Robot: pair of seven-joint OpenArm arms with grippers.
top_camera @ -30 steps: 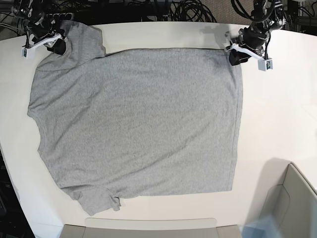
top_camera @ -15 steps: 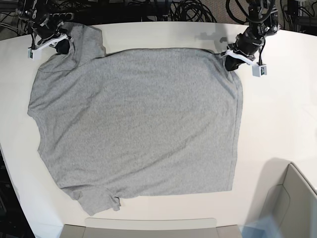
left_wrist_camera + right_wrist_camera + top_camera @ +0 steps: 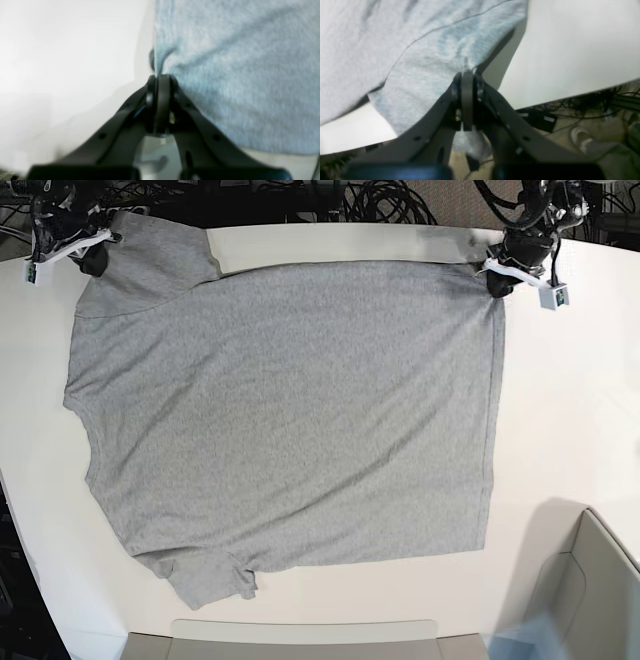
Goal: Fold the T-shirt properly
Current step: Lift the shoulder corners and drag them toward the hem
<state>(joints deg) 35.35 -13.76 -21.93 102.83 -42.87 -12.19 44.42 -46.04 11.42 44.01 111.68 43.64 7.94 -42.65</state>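
At table's [image 3: 570, 410] far edge, my left gripper [image 3: 497, 284] and right gripper [image 3: 92, 262] pinch shirt's [image 3: 290, 420] far corners, lifted; rest lies flat. First fold under way; next, carry both corners toward near edge evenly.

T-shirt [image 3: 290, 410]: you are looking at soft heather-grey knit cloth, matt, with a faintly fuzzy, flecked surface and a fine stitched seam showing in the right wrist view.
Desk [image 3: 570, 410]: it is showing you a smooth, white, hard top with a low satin sheen and soft shadows along its far edge.
Left gripper [image 3: 158, 80]: its fingers are reading as black moulded plastic, matt, with small round holes.
Right gripper [image 3: 467, 75]: you are seeing the same dark matt plastic, blurred close up.
Bin [image 3: 595, 580]: at the desk's near right corner, it is appearing as pale grey, smooth, matt walls.
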